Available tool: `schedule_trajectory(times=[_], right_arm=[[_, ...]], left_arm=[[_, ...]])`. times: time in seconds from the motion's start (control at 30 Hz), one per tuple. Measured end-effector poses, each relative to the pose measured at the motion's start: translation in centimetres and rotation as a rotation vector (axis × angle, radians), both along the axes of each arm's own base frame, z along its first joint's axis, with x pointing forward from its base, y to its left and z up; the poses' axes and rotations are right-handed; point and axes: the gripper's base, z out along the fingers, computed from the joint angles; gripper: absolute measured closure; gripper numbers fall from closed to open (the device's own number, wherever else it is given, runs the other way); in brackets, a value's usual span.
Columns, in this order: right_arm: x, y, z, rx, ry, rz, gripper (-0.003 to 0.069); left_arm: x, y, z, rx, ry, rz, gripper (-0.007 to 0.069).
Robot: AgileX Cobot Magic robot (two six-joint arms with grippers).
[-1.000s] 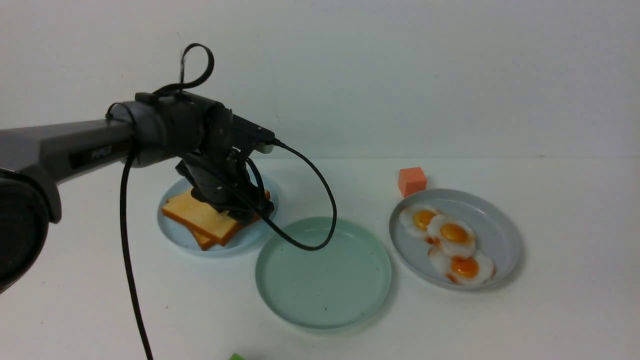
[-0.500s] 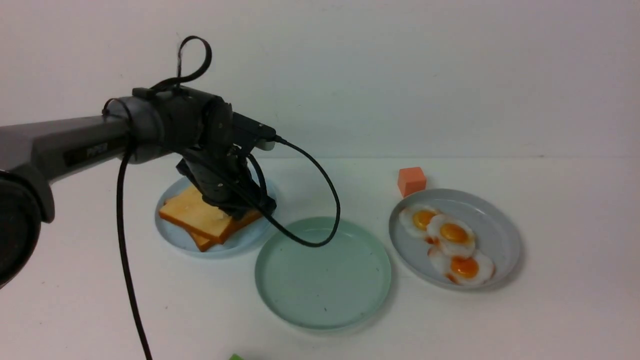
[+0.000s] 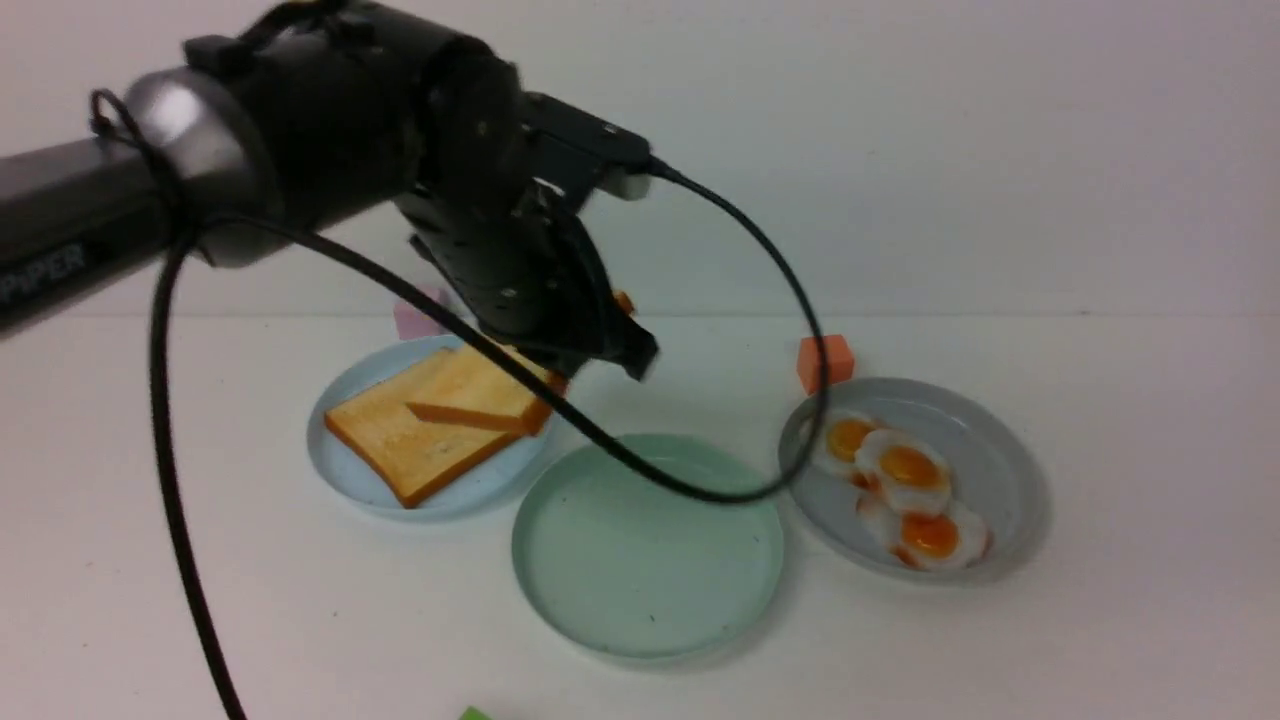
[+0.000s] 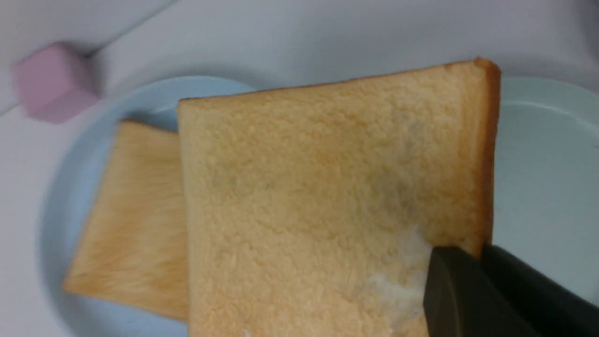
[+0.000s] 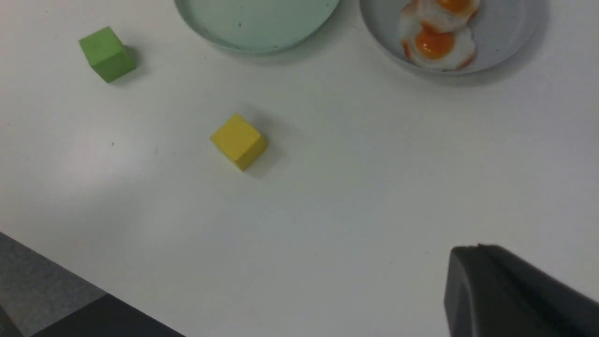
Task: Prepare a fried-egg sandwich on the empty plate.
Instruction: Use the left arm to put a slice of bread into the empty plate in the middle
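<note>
Raised since the earlier frame, the left arm's gripper (image 4: pixel 482 250) has lifted the upper square golden-brown toast slice with a darker orange crust (image 4: pixel 327 201) off the lower one, clamping it near an edge; it hangs tilted in the jaws.

Largest first, the round pale mint-green plate with dark specks (image 3: pixel 650 560) lies below those jaws and toward the camera. To their right is the round grey plate (image 3: pixel 1010 480); below and to their left is the round light blue plate (image 3: pixel 350 470). On the light blue plate, partly under the raised slice, rests a second square golden-brown toast slice (image 3: pixel 420 460).

Three white fried eggs with orange yolks (image 3: pixel 910 470) overlap on the grey plate, right of the left jaws. An orange cube (image 3: pixel 824 363) sits nearer them, and a pink cube (image 3: pixel 418 312) lies to their left.

The right gripper's jaws (image 5: pixel 477 248) are together; well apart from them are a green cube (image 5: pixel 107 54) and a yellow cube (image 5: pixel 239 142).
</note>
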Motion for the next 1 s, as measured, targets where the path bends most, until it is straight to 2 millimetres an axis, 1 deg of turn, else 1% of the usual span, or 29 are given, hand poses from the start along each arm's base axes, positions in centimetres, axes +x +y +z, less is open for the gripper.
schedule_trajectory(times=[0.03, 0.07, 0.1, 0.13, 0.2, 0.3, 0.33, 0.43, 0.57, 0.63, 0.7, 0.77, 0.83, 0.87, 0.9, 0.93, 0.97, 1.0], right_arm=[[0.0, 0.0, 0.0, -0.006, 0.001, -0.002, 0.0652], [0.0, -0.1, 0.0, -0.007, -0.001, -0.003, 0.0652], [0.0, -0.1, 0.0, -0.007, -0.002, -0.003, 0.0651], [-0.2, -0.2, 0.0, -0.007, -0.01, -0.005, 0.065], [-0.5, -0.4, 0.2, -0.003, -0.025, -0.006, 0.0649], [-1.2, -0.7, 0.4, 0.008, -0.052, -0.007, 0.0649], [-1.2, -0.8, 0.4, 0.008, -0.054, -0.008, 0.0649], [-1.9, -1.2, 0.6, 0.019, -0.082, -0.009, 0.0648], [-2.3, -1.3, 0.6, 0.023, -0.091, -0.009, 0.0648], [-2.3, -1.3, 0.6, 0.024, -0.093, -0.01, 0.0648], [-2.3, -1.3, 0.6, 0.027, -0.091, -0.008, 0.0646], [-2.3, -1.3, 0.6, 0.027, -0.091, -0.008, 0.0645], [-2.3, -1.3, 0.6, 0.029, -0.09, -0.007, 0.0643], [-2.3, -1.3, 0.6, 0.029, -0.09, -0.007, 0.0643], [-2.3, -1.3, 0.6, 0.03, -0.091, -0.006, 0.0642], [-2.3, -1.3, 0.6, 0.032, -0.091, -0.006, 0.0643], [-2.2, -1.2, 0.6, 0.032, -0.088, -0.006, 0.0642], [-2.1, -1.1, 0.6, 0.033, -0.084, -0.007, 0.0641]], left_arm=[[-1.7, -2.4, -0.7, 0.013, 0.02, -0.07, 0.0614], [-3.0, -3.9, -1.4, 0.023, 0.03, -0.116, 0.0614], [-3.2, -4.1, -1.5, 0.024, 0.03, -0.123, 0.0614], [-4.5, -5.4, -2.6, 0.052, 0.03, -0.17, 0.0614], [-5.3, -6.1, -3.7, 0.084, 0.011, -0.197, 0.0614], [-5.1, -6.3, -4.9, 0.118, -0.008, -0.198, 0.0614], [-5.1, -6.3, -4.9, 0.119, -0.009, -0.198, 0.0614], [-4.6, -6.7, -6.7, 0.15, 0.004, -0.204, 0.0614], [-4.2, -7.1, -8.9, 0.174, 0.032, -0.213, 0.0612], [-4.1, -7.2, -9.6, 0.182, 0.04, -0.217, 0.0592], [-3.9, -7.2, -9.9, 0.193, 0.037, -0.222, 0.0554], [-3.8, -7.2, -9.9, 0.204, 0.022, -0.23, 0.0488], [-3.8, -7.2, -9.9, 0.216, 0.013, -0.235, 0.0404], [-3.8, -7.2, -9.9, 0.216, 0.013, -0.235, 0.0395], [-3.8, -7.1, -9.9, 0.222, 0.014, -0.236, 0.0316], [-3.8, -7.1, -9.8, 0.221, 0.013, -0.234, 0.0291], [-3.9, -6.9, -9.4, 0.219, 0.013, -0.227, 0.0247], [-4.0, -6.9, -8.7, 0.207, 0.006, -0.217, 0.0218]])
